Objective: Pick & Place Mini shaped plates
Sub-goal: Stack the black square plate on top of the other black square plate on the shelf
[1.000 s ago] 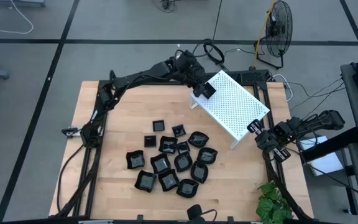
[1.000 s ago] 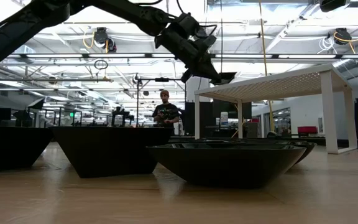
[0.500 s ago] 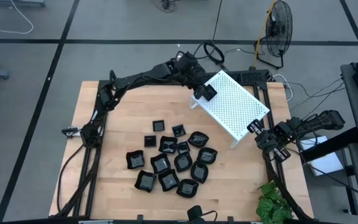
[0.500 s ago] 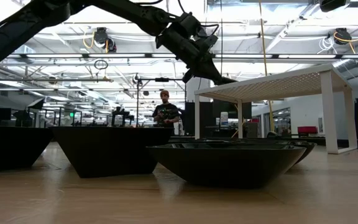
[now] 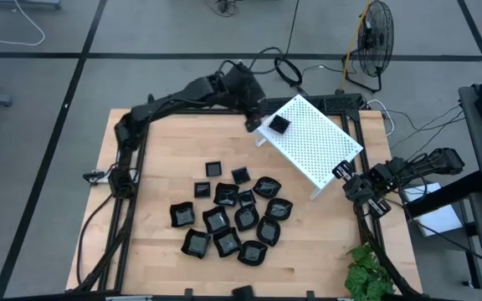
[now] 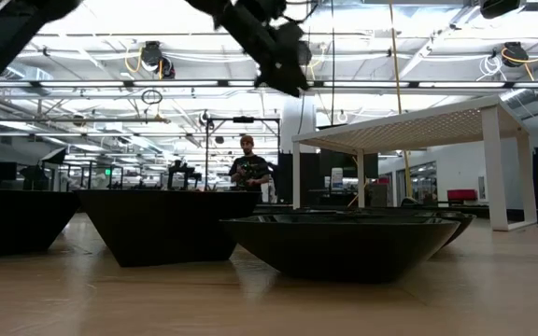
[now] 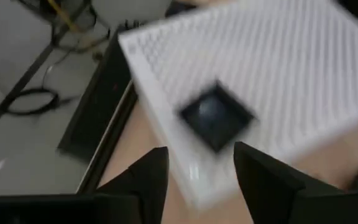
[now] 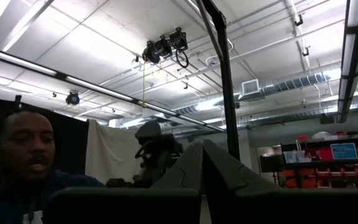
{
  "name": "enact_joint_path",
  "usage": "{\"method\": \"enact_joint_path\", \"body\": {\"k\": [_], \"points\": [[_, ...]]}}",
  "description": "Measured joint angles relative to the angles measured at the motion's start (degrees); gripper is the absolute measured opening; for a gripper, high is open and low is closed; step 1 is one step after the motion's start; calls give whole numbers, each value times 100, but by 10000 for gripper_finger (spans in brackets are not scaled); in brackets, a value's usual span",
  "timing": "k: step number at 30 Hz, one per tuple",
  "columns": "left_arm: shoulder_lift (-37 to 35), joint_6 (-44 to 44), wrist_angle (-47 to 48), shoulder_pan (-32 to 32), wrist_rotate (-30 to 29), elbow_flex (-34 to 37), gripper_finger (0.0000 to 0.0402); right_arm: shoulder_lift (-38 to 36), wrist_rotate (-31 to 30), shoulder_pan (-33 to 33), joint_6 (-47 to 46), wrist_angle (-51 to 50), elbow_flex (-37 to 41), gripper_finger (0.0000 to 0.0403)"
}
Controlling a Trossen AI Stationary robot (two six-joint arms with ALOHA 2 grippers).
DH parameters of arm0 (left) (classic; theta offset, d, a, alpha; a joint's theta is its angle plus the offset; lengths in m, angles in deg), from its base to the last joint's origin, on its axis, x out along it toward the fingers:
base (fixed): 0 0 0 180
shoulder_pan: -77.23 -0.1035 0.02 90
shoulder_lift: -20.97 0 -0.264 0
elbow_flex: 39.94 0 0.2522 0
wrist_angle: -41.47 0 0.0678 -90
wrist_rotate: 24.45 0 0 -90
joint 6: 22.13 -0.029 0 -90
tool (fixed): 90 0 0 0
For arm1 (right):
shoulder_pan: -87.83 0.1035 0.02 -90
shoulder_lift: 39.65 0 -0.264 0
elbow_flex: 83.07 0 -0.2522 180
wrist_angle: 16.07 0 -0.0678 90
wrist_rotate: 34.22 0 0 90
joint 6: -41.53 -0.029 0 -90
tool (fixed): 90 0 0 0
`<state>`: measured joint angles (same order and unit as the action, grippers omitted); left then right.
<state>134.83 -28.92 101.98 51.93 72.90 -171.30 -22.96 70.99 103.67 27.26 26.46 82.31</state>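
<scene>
One small black square plate (image 5: 279, 124) (image 7: 216, 117) lies flat on the top of the white perforated rack (image 5: 316, 144), near the rack's left corner. My left gripper (image 5: 255, 124) (image 7: 201, 171) hovers open just left of and above it, touching nothing; in the low view it is high up (image 6: 283, 79). Several more black mini plates (image 5: 233, 219) lie in a cluster on the wooden table (image 5: 149, 167), and three of them fill the low view's foreground (image 6: 344, 241). My right gripper (image 5: 342, 172) (image 8: 201, 165) waits shut at the table's right edge, pointing up.
The rack stands on legs (image 6: 495, 168) at the table's far right. A plant (image 5: 366, 272) is at the near right corner. Cables and a fan (image 5: 376, 33) lie beyond the far edge. People show in the low view (image 6: 248, 168) and the right wrist view (image 8: 23, 162).
My left gripper has opened and let go of the square plate, which stays lying on the rack. The gripper has then risen and drawn back toward the table's far left, clear of the rack.
</scene>
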Motion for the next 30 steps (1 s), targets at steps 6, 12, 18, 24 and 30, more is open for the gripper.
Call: {"method": "enact_joint_path", "body": {"k": [6, 12, 18, 24, 30], "points": [[-545, 476, 2775, 364, -660, 121, 200, 0, -2, 0, -1, -36, 2, 0], [-1225, 1292, 2641, 718, -1332, 1886, 181, 0, -2, -1, -1, -59, 0, 0], [-2162, 2543, 598, 615, -980, 4447, 169, 0, -2, -1, -1, -123, 0, 0], [-2627, 4637, -683, 680, -878, 6299, 168, 0, -2, -1, 0, -254, 0, 0], [-2618, 5592, -1263, 997, -1127, 7158, 168, 0, -2, 1, -1, -264, 0, 0]]}}
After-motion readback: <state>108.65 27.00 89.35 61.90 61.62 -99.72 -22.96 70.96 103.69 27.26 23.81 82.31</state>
